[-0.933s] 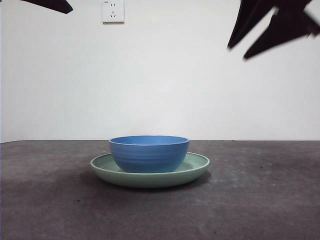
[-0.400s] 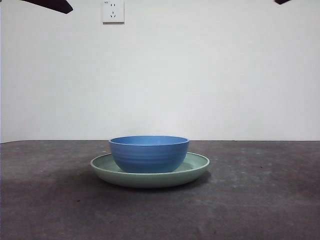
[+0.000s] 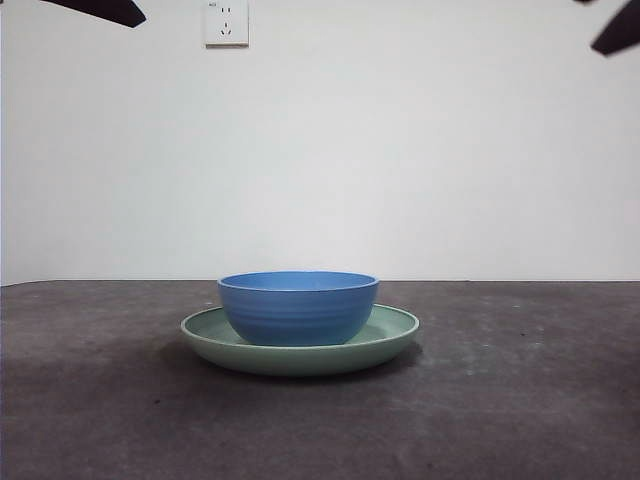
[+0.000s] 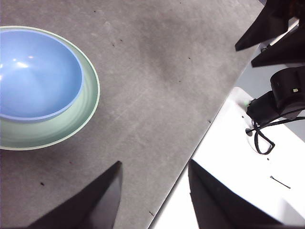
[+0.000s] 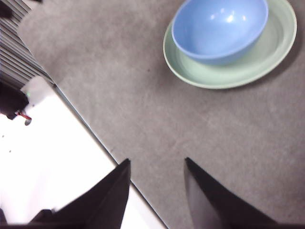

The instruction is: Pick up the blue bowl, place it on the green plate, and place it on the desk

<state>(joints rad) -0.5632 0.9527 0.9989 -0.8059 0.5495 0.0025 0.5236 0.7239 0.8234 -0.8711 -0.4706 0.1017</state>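
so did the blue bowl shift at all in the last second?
No. The blue bowl sits at the same spot on the green plate, unchanged against the wall socket.

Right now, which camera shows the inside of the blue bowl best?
The right wrist view: the blue bowl is cropped at the top, interior visible and empty. The left wrist view crops its edge; the front view shows only its ridged outside.

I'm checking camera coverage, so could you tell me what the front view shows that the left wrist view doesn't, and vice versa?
Only the front view shows the white wall with its socket and the bowl's ridged outside. Only the left wrist view shows the bowl's inside, the desk's edge, the white base with a black cable, and the left gripper, open and empty. Both show the bowl sitting in the plate on the desk.
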